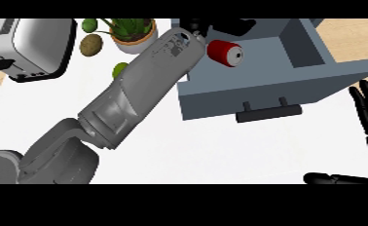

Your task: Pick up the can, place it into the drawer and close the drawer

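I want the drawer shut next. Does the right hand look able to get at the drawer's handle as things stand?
Probably yes. The right hand rests open at the view's right edge, and nothing shows between it and the black handle on the open drawer front. The can lies inside.

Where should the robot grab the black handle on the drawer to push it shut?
Probably the middle of the black handle, coming from the near side, the view's lower edge. It is a bar standing off the drawer front on two posts, so fingers can press it evenly. The red can already lies inside. The right hand rests closest.
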### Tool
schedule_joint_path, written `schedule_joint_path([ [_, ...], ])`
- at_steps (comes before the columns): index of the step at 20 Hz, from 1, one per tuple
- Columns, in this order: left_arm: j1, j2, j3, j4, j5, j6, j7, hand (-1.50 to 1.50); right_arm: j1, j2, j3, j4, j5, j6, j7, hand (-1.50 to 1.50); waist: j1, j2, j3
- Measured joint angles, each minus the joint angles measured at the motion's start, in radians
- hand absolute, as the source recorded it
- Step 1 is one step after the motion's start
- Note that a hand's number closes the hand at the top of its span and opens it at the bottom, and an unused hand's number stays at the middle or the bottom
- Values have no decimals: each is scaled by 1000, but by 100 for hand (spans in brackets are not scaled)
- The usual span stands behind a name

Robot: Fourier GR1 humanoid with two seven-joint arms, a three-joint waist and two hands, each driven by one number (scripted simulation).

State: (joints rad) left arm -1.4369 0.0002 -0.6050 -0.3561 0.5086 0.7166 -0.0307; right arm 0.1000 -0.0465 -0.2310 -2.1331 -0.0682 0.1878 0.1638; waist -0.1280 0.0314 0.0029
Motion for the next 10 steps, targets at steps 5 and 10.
schedule_joint_path([
  [5,3,0,-16,-2,25,37,-8,-150,-6,-9,-4,-8,-3,3,5,-150,-4,0,0],
  [10,19,0,-20,-16,60,67,-31,-150,-7,-29,-5,-33,38,5,-22,-150,-6,1,0],
])
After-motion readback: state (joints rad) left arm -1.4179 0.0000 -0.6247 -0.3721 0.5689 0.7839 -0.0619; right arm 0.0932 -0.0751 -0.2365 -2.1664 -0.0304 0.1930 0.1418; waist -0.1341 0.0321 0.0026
